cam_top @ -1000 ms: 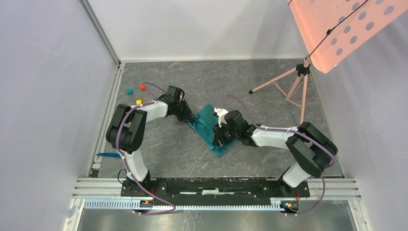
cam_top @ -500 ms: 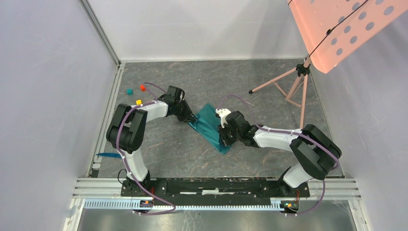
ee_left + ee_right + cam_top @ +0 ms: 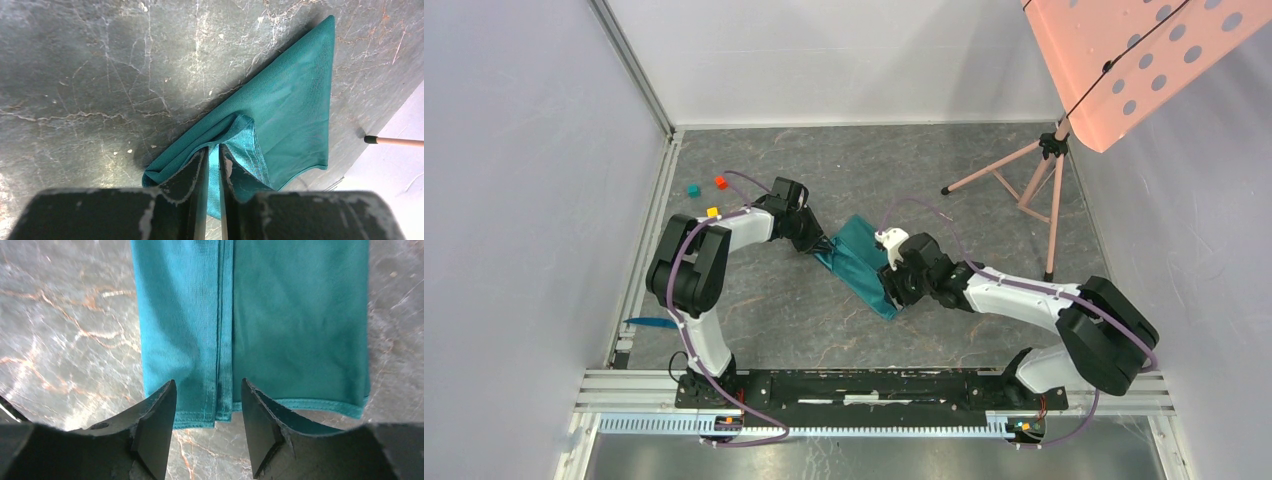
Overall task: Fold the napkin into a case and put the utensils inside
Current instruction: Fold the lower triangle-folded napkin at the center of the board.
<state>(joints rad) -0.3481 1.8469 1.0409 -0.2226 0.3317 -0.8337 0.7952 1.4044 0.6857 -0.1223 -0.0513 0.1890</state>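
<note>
At the lower left of the top view, the blue utensil [image 3: 649,322] is lying well apart from the cloth; no spoon is showing. Right of centre, the right gripper [image 3: 207,390] is hovering with jaws spread astride the near hem of the napkin [image 3: 300,315], gripping nothing, likely lining up on the fold seam. Farther up, the left gripper [image 3: 214,150] is pinching a raised ridge of napkin, apparently anchoring it. Beyond, upper left, the cubes [image 3: 712,212] are sitting unused.

Looks like my little lab test cell
Plain panel walls [image 3: 514,200] around me, aluminium rail [image 3: 624,384] near, tripod [image 3: 1034,175] far right.
</note>
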